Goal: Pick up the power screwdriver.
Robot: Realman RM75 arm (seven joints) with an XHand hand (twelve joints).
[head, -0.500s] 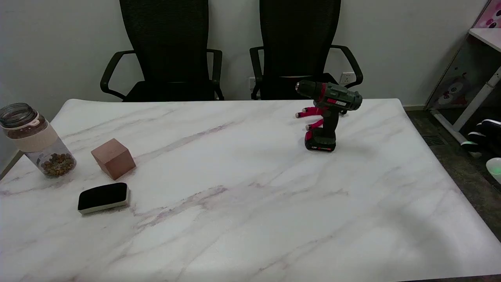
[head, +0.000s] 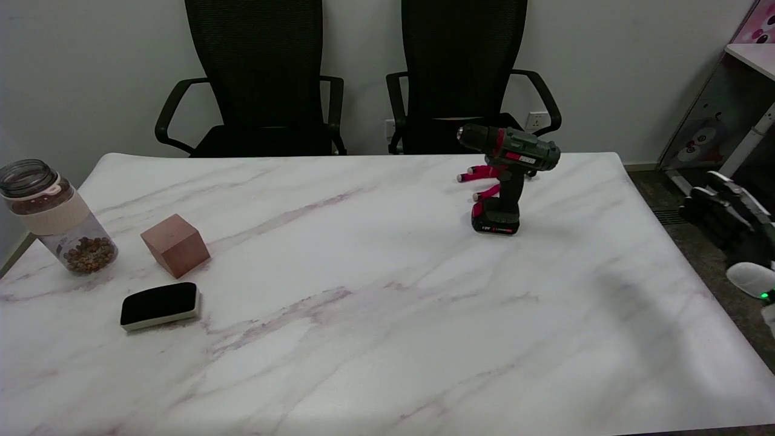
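Observation:
The power screwdriver (head: 507, 175), dark green and black with red trim, stands upright on its battery base at the far right of the marble table (head: 363, 303), its chuck pointing left. My right hand (head: 726, 212) shows at the picture's right edge, off the table and well to the right of the tool. Its fingers are spread and hold nothing.
A jar of brown pellets (head: 54, 218), a brown cube (head: 175, 245) and a black eraser block (head: 160, 305) sit at the table's left. Two black office chairs (head: 260, 79) stand behind the far edge. A white shelf (head: 745, 91) stands at the right.
My right hand has come further into view at the right edge, moving left and down toward the table. The screwdriver has not moved.

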